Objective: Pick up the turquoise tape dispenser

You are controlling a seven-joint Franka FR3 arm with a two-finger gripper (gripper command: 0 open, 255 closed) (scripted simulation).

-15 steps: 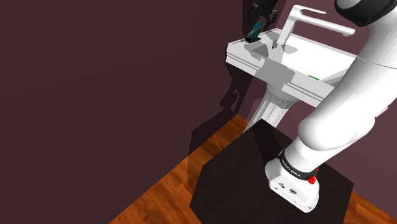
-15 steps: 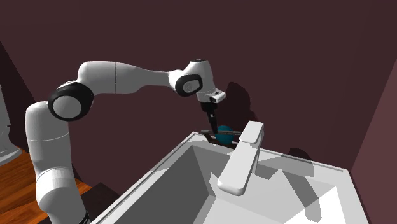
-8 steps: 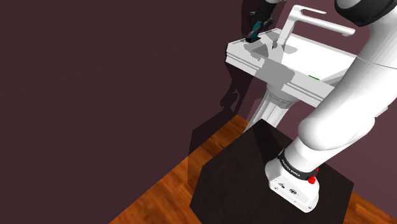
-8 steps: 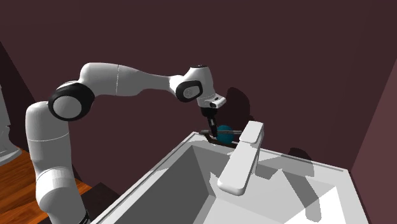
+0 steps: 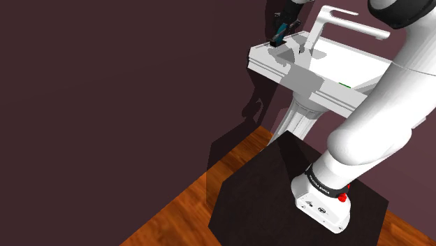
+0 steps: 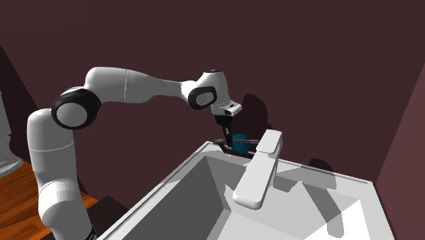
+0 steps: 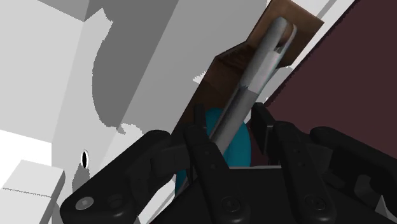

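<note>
The turquoise tape dispenser [image 6: 240, 144] sits on the back corner of the white sink's rim [image 6: 204, 148], close to the dark wall. It has a turquoise round body [image 7: 228, 145] and a dark base [image 5: 274, 43]. My black gripper [image 6: 227, 131] comes down on it from above. In the wrist view the two fingers [image 7: 202, 150] clasp the dispenser, and a grey bar [image 7: 256, 75] of it runs up between them. In the shoulder view the gripper [image 5: 285, 19] stands at the top edge, just over the turquoise body [image 5: 281, 33]. I cannot tell whether the base has left the rim.
A white angular faucet [image 6: 258, 171] stands right beside the dispenser, over the sink basin [image 6: 204, 204]. The sink rests on a white pedestal [image 5: 299, 115]. Dark maroon walls [image 5: 126, 84] close in behind. My black stand [image 5: 279, 189] sits on the wooden floor [image 5: 189, 210].
A second ago the fingers stood open above the dispenser; the hand has since dropped slightly and shut on it. Nothing has moved in the last half second.
</note>
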